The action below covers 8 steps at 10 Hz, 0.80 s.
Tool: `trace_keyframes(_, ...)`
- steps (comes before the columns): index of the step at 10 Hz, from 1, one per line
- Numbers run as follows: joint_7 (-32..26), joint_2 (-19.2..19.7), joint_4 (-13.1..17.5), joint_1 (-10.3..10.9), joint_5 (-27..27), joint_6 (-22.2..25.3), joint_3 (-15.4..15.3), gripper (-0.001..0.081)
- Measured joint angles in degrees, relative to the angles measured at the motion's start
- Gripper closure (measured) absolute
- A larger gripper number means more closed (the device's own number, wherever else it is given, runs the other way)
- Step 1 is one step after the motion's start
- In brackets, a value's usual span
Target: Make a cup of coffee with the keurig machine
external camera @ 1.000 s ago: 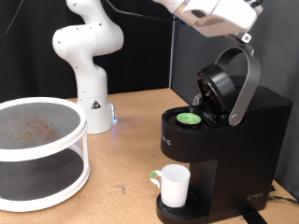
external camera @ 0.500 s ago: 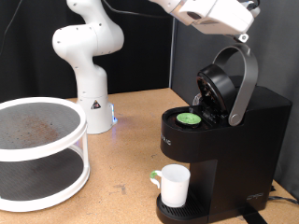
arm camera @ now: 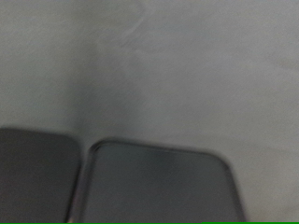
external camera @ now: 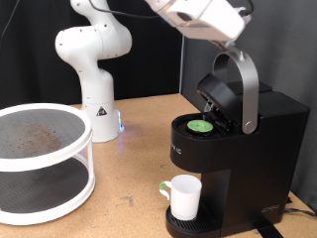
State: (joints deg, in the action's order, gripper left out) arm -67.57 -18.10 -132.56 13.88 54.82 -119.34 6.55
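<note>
Rack [external camera: 40, 159]: a white two-tier round rack at the exterior view's left, far from the hand and much lower than it; its top shelf is brownish and speckled.

Robot base [external camera: 94, 59]: the white jointed arm rises from the tan table [external camera: 129, 164] behind the rack, then arches across the top of the exterior view toward the machine.

Cup [external camera: 184, 195]: a small white mug with a pale green handle, upright on the machine's drip tray, well below the hand and directly under the brew head.

Pod [external camera: 201, 125]: a green-topped pod sits in the machine's round holder, below the hand and under the tilted lid.

Gripper [external camera: 230, 40]: the white hand is at the exterior view's top, right above the grey arched lid handle [external camera: 245, 89] and seemingly in contact with its crown. The fingers are hidden by the hand's body, so I cannot tell whether they are spread or closed.

Keurig machine [external camera: 258, 159]: the boxy black brewer stands at the exterior view's right, beneath the hand; its lid is partly raised, tilted over the pod.

Wrist view: blurred grey surface with dark rounded shapes along one edge; nothing identifiable.
</note>
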Motion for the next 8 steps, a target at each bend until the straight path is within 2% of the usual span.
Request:
trace_keyframes(3, 0.5, -2.5, -4.6, -2.4, -4.6, 0.4, 0.7, 0.0806)
trace_keyframes(5, -2.0, -3.3, -7.9, -3.5, -4.1, -0.8, 1.6, 0.0806)
trace_keyframes(6, -6.3, -3.7, -9.2, -3.2, 1.3, -1.3, 2.4, 0.0806)
trace_keyframes(8, -13.1, -4.8, -10.0, -1.9, 15.7, 0.7, 4.0, 0.0806)
